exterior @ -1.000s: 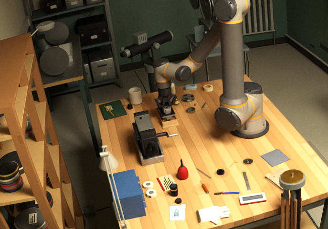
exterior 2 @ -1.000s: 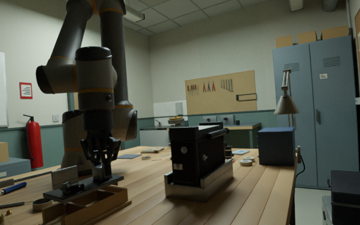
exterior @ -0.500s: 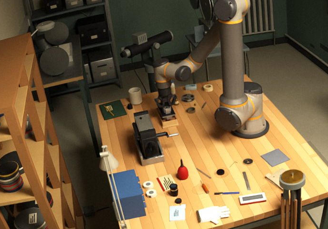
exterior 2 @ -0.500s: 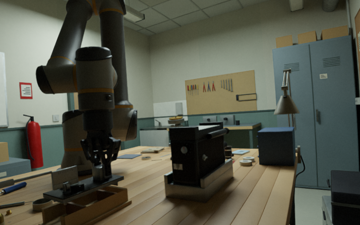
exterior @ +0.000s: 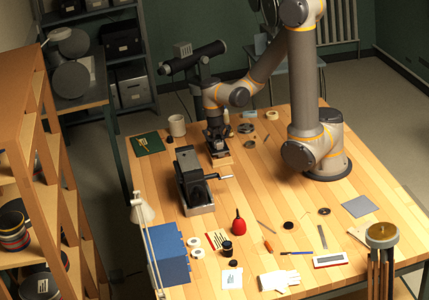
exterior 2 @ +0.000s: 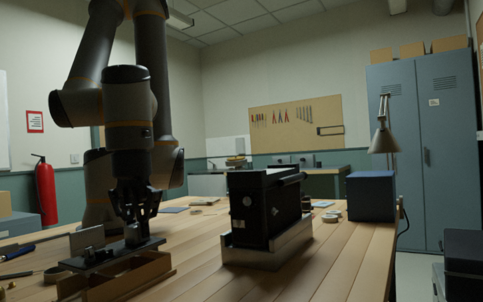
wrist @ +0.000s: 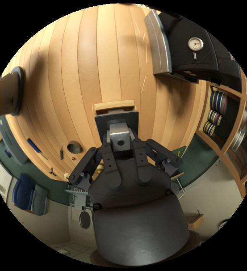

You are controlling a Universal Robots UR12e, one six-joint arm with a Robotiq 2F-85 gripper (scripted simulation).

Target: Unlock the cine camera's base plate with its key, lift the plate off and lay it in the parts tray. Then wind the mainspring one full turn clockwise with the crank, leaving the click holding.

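Note:
I hold the dark base plate (exterior 2: 111, 253) by its grey upright block, my gripper (exterior 2: 136, 232) closed on that block, and the plate sits level just over the open wooden parts tray (exterior 2: 119, 276). From the wrist camera the plate (wrist: 116, 120) covers most of the tray (wrist: 114, 105). I cannot tell whether the plate touches the tray's rim. The black cine camera (exterior: 191, 175) stands in its metal cradle to the left of the tray, with its crank (exterior: 222, 176) sticking out toward the robot's base. The key is not visible.
A white cup (exterior: 177, 125) stands at the bench's far edge beside a green mat (exterior: 147, 143). Film reels (exterior: 245, 128) and small parts lie right of the tray. A red blower (exterior: 238, 224), a blue box (exterior: 168, 254) and hand tools fill the near half of the bench.

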